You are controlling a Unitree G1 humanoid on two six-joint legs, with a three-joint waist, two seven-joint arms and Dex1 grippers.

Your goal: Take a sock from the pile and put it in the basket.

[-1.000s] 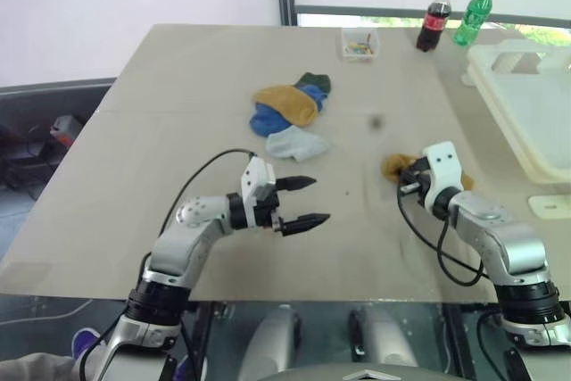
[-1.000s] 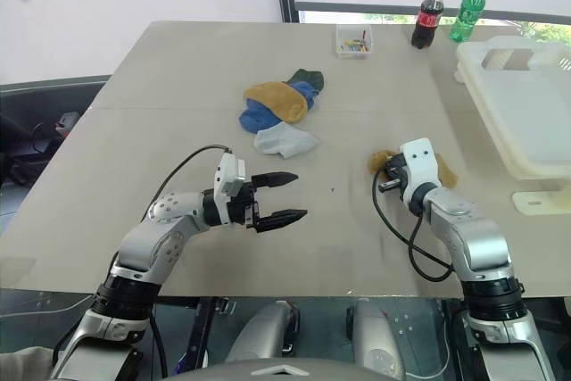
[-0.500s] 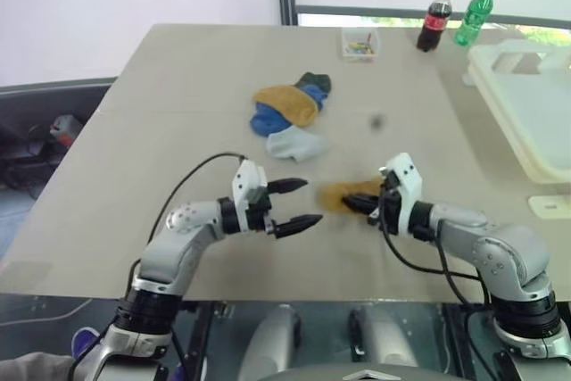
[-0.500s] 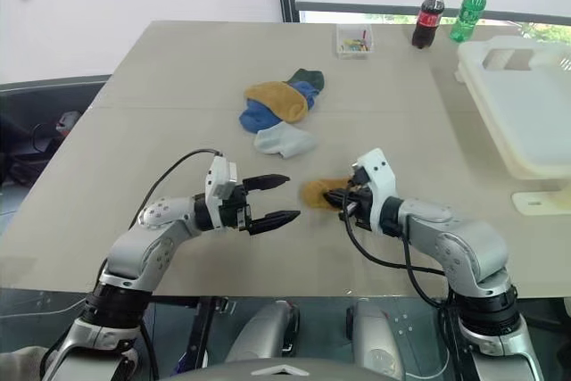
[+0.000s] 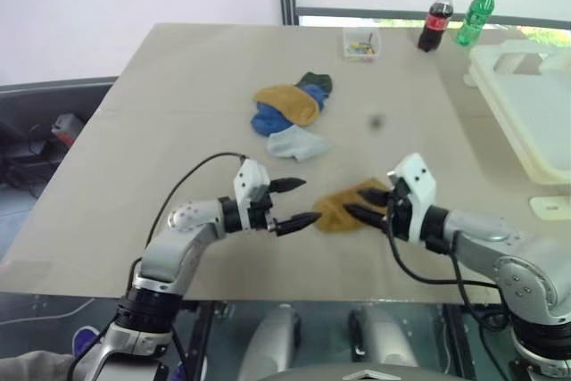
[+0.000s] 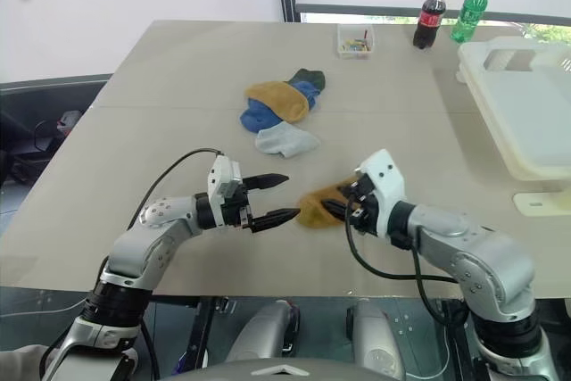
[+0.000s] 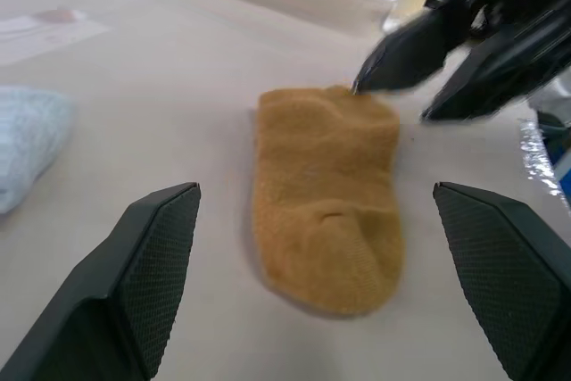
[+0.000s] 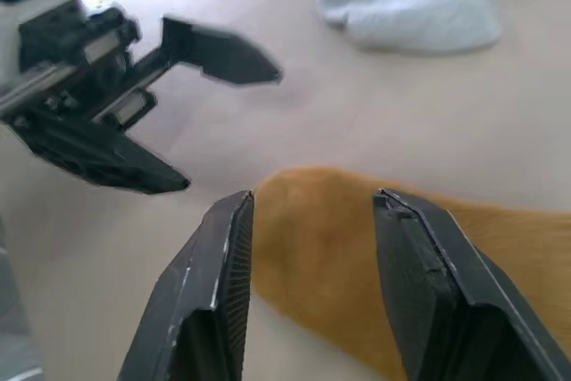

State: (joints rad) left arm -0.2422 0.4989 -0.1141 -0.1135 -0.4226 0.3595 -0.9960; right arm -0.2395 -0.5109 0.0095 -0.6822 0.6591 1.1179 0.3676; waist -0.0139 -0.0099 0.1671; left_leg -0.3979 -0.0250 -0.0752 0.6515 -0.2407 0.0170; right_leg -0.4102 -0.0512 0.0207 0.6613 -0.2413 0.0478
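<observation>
- A mustard-yellow soft sock lies flat on the beige tabletop, near the front edge, between the two grippers and apart from the pile.
- The left gripper hovers just beside one end of that sock with its two black fingers spread wide and nothing between them; in the left wrist view the sock lies on the tabletop ahead of the open fingers.
- The right gripper sits at the sock's other end, its fingers partly apart. The fingertips are at the cloth, with the sock lying under and between them in the right wrist view, not clamped.
- The pile of loose socks, mustard-yellow, royal blue, dark green and pale blue, rests farther back, near the middle of the tabletop.
- The large cream-white rectangular plastic basket stands at the tabletop's right edge, well apart from the loose sock.
- A small clear plastic box with coloured bits inside sits at the far edge.
- A dark cola bottle with a red cap and a green bottle with a yellow cap stand upright just beside each other at the far right.
</observation>
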